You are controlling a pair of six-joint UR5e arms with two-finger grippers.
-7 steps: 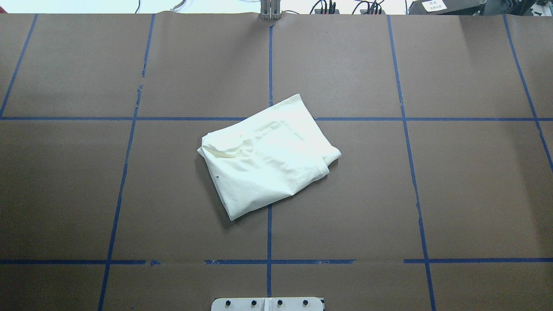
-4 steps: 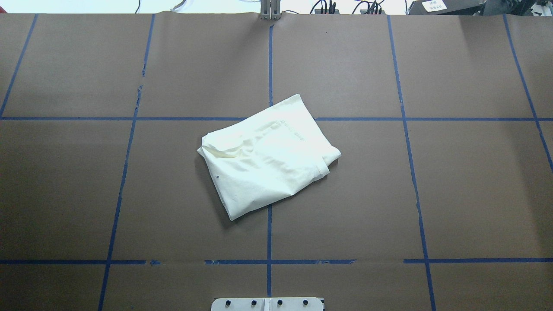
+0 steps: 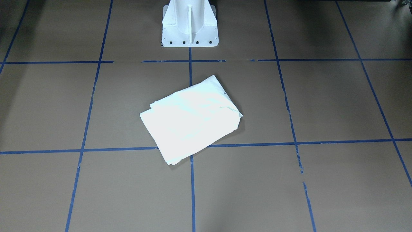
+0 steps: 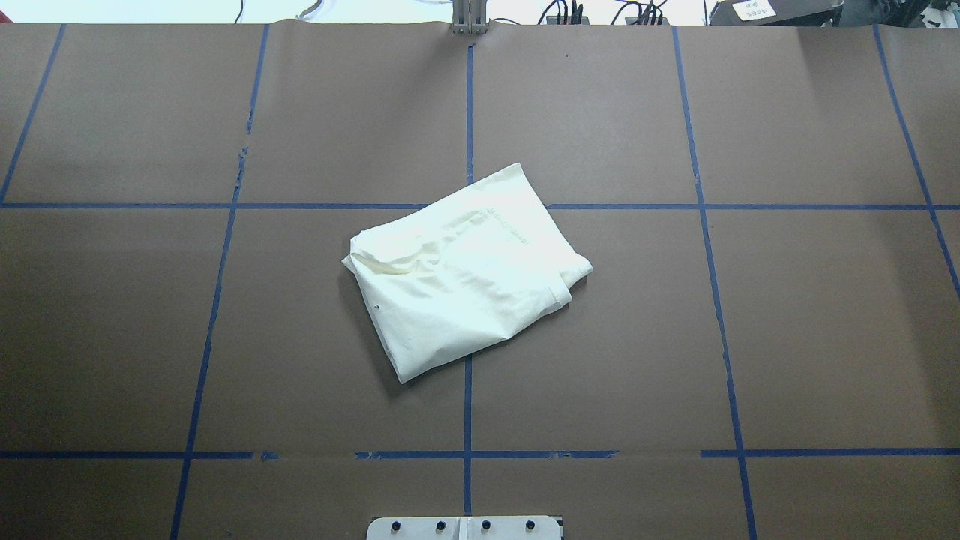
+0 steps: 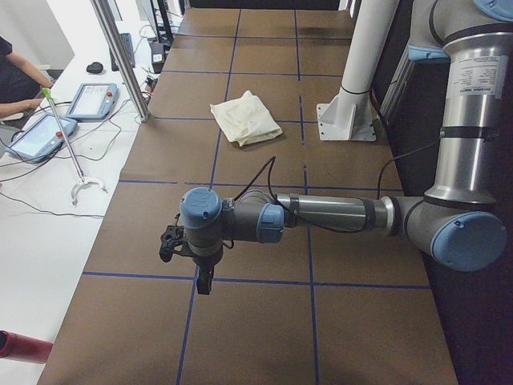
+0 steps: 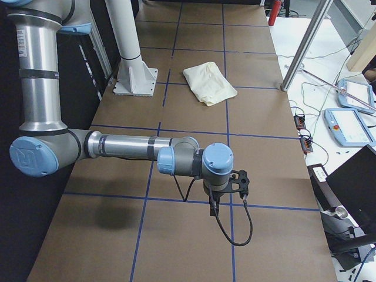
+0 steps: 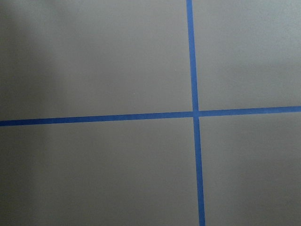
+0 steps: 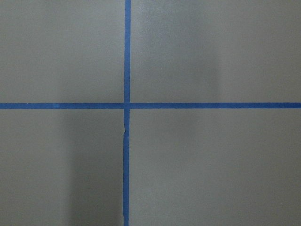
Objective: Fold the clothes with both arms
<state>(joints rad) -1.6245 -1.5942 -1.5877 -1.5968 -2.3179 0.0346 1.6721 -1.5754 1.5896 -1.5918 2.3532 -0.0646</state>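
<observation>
Nothing has moved: the folded cream shirt [image 4: 465, 274] still lies mid-table on the blue tape lines [image 4: 467, 420]. Brown table [image 4: 825, 337] shows on every side of it. The left gripper [image 5: 203, 279] and right gripper [image 6: 212, 207] hang well apart from it; whether either is open or shut is unclear.

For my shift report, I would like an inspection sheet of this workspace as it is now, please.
Surface: brown table with blue tape grid, broken in places.
Job's things: shirt folded, plain side up, askew over a tape crossing, untouched.
Clutter: nothing seen.
End effectors: left end effector and right end effector over bare table, away from shirt; open or shut unclear.
Cables: black cable loops below right wrist.
Surroundings: white pedestal; teach pendants on side bench.
</observation>
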